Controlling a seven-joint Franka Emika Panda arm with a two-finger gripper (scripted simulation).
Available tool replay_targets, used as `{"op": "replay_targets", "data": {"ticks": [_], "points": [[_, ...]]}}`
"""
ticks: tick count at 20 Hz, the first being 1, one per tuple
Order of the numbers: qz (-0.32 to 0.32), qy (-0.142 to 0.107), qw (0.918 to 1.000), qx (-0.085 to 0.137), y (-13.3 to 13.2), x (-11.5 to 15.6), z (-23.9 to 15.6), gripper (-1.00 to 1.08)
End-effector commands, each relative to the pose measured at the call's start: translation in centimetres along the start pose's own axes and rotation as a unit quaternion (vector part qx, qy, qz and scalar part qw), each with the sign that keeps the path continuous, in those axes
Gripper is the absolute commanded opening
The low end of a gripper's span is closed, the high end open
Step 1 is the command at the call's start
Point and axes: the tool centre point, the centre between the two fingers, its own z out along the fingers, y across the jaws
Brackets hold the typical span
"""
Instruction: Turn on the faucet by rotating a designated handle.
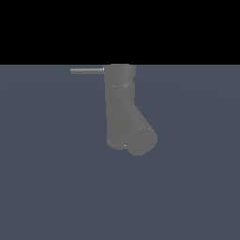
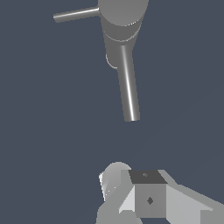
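The dull grey faucet stands upright on the dark floor, and its thick spout branches off diagonally toward the exterior view's right. The thin light-grey handle sticks out sideways from the top, toward the exterior view's left. In the wrist view I see the faucet from above, with the handle and spout. My white gripper shows only partly at the frame edge, well apart from the faucet and touching nothing. I cannot make out how its jaws stand. It is out of the exterior view.
A flat dark blue-grey floor surrounds the faucet. A black background fills the area above the horizon.
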Motion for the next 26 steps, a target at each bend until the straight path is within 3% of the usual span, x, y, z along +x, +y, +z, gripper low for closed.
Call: {"op": "replay_targets", "data": {"ticks": [1, 16, 26], "points": [[0.0, 0.0, 1.0, 0.0, 0.0, 0.0, 0.0, -1.0], [0.006, -0.005, 0.9998, 0.016, -1.0, 0.7, 0.7, -1.0], [0.055, -0.004, 0.9982, 0.024, -1.5, 3.0, 1.0, -1.0]]}}
